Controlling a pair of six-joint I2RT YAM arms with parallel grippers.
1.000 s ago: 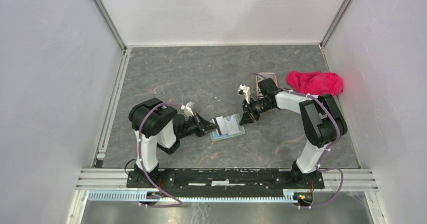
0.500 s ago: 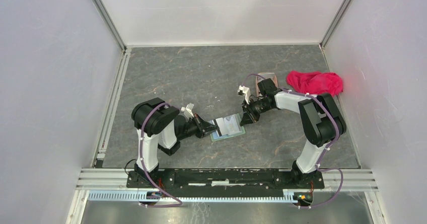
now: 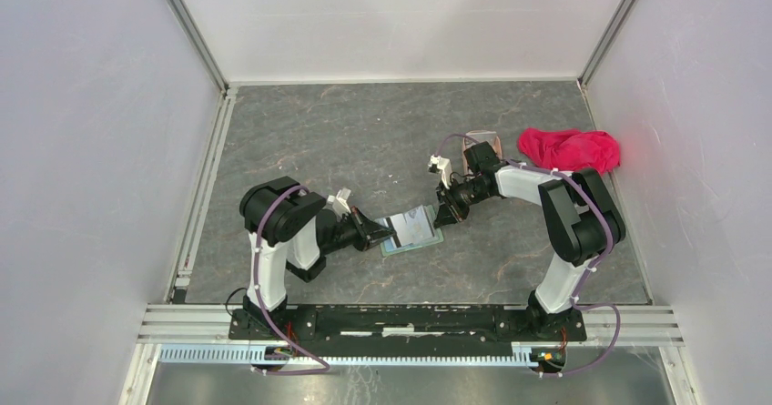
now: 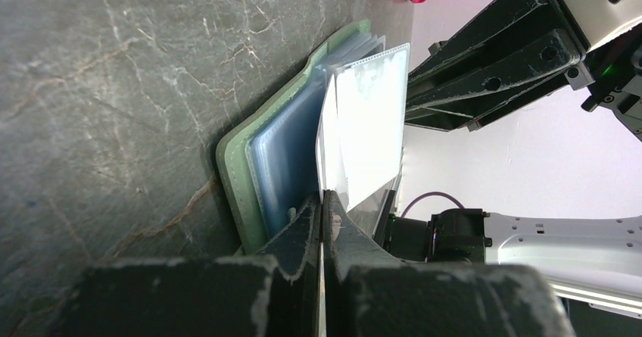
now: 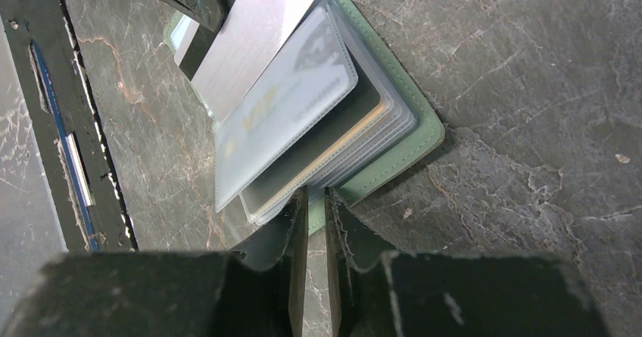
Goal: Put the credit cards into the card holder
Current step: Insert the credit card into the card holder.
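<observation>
The sage-green card holder (image 3: pixel 414 232) lies open on the table between both arms, its clear pockets fanned up. My left gripper (image 4: pixel 323 197) is shut on a silvery-white credit card (image 5: pixel 257 38), which lies nearly flat with its far end against a raised clear pocket (image 4: pixel 371 125). Another pale card (image 5: pixel 295 98) sits in the top pocket, and a dark grey one (image 5: pixel 325 151) lies under it. My right gripper (image 5: pixel 316 193) is closed to a narrow gap on the card holder's green edge (image 5: pixel 409 144), opposite the left gripper (image 3: pixel 391 235).
A red-pink cloth (image 3: pixel 571 148) lies at the back right. A pinkish-brown tray (image 3: pixel 482 139) sits beside it, partly behind the right arm. Low metal rails and white walls border the grey marbled table (image 3: pixel 346 132).
Almost nothing: the left gripper with its card has crept slightly toward the card holder, and the right gripper keeps its hold.
</observation>
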